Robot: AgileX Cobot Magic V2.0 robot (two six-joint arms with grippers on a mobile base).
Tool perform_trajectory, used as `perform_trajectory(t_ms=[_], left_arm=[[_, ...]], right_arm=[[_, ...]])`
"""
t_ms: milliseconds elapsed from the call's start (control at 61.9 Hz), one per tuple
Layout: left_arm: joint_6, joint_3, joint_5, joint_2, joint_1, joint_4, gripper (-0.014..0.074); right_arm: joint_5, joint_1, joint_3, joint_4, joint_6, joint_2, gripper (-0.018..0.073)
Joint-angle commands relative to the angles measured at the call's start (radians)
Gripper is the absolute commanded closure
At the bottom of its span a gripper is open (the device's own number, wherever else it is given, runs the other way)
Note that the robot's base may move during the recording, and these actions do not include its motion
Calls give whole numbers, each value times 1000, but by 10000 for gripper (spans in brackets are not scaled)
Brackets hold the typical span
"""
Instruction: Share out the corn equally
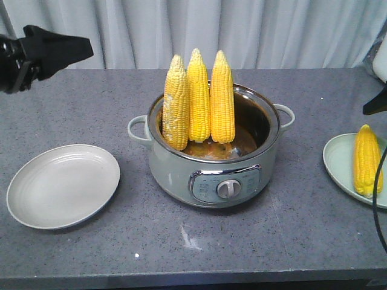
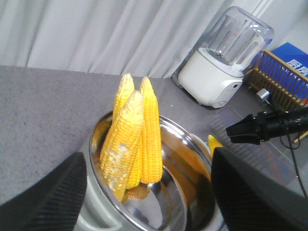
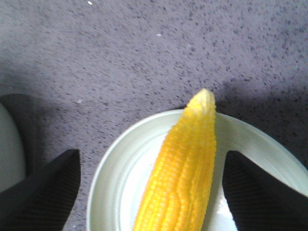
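**Left gripper** (image 1: 72,48): jaws spread wide and empty. It hangs above the far left corner of the tabletop (image 1: 72,103), aimed toward the pot (image 1: 211,175). In the left wrist view its fingers (image 2: 45,197) frame the pot's contents from either side without touching them.

**Right gripper** (image 2: 238,130): likewise parted and holding nothing. It hovers over the right plate (image 1: 335,166) at the tabletop's right edge. Its fingers (image 3: 43,192) stand either side of the single cob (image 3: 185,168), which lies flat on that plate, and are clear of it.

**Corn:** Three cobs (image 1: 198,96) stand upright in the pot at the tabletop's centre. Their points are up, they press side by side, and they sit toward the pot's left side. More than half of each rises above the rim. The left plate (image 1: 63,184), near the front left corner, carries none.

**Handling, as judged:** each cob is stiff, fairly weighty and round in section. It is probably damp and therefore slippery, and the kernels may bruise under hard pressure. The taper would shed a grip toward the point, so the hold belongs across the thick mid-length, just above the rim. The outermost left cob (image 1: 176,103) is nearest the left gripper and looks the freest. A straight upward lift should keep its neighbours from toppling.
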Motion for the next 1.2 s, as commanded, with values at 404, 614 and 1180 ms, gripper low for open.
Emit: perform_trajectory(t_ms=[404, 614, 1180], left_arm=[[24, -544, 75, 408, -74, 57, 82], [25, -682, 83, 535, -154, 65, 81], [68, -736, 51, 638, -215, 58, 52]], right_arm=[[8, -6, -26, 112, -23, -279, 3], [9, -6, -26, 111, -23, -292, 3], [3, -7, -26, 102, -23, -292, 3]])
